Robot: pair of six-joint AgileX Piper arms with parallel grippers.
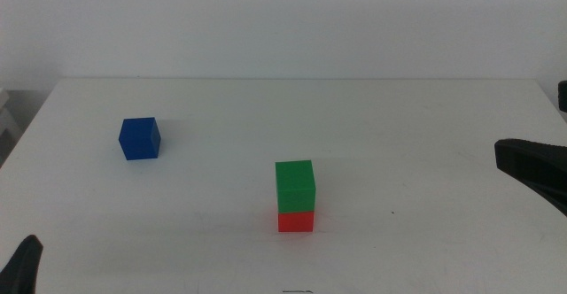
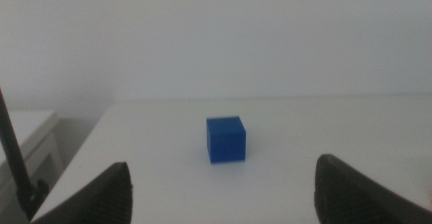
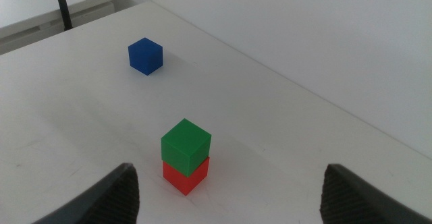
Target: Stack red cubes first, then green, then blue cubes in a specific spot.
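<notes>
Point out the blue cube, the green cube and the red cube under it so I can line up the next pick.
blue cube (image 1: 140, 138): middle view, on its front face.
green cube (image 1: 295, 186): middle view, on its front face, atop the red one.
red cube (image 1: 296, 220): middle view, on the visible strip of its front face.

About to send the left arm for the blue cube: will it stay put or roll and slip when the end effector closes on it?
The blue cube sits flat on the white table, so it probably won't roll. Its plain, flat faces should suit a parallel grip, though they might slide if squeezed off-centre. It looks rigid. The left end effector is open and facing it.
</notes>
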